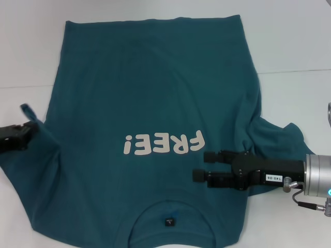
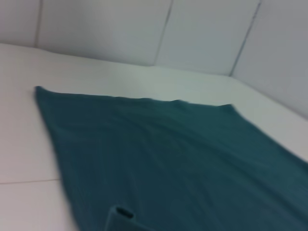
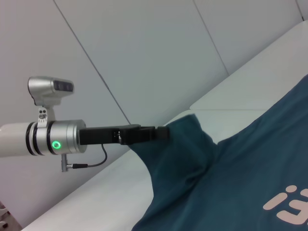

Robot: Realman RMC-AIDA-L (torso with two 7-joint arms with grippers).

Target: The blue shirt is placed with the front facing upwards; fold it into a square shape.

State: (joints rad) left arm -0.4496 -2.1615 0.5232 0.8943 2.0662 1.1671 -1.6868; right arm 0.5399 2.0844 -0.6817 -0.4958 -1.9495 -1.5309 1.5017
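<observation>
The blue shirt (image 1: 150, 93) lies front up on the white table (image 1: 289, 36), its collar (image 1: 168, 219) nearest me and its "FREE!" print (image 1: 163, 143) upside down to me. My left gripper (image 1: 28, 132) is shut on the shirt's left sleeve at the left edge. The right wrist view shows that left gripper (image 3: 162, 132) holding the sleeve (image 3: 185, 144) lifted off the table. My right gripper (image 1: 202, 165) is open over the shirt's chest, just below the print's right end, with nothing between its fingers. The right sleeve (image 1: 282, 139) lies bunched beside the right arm.
White table shows beyond the hem (image 1: 155, 21) and on both sides of the shirt. A seam in the table runs to the right (image 1: 295, 71). The left wrist view shows the shirt body (image 2: 183, 154) spread flat toward white walls (image 2: 207, 29).
</observation>
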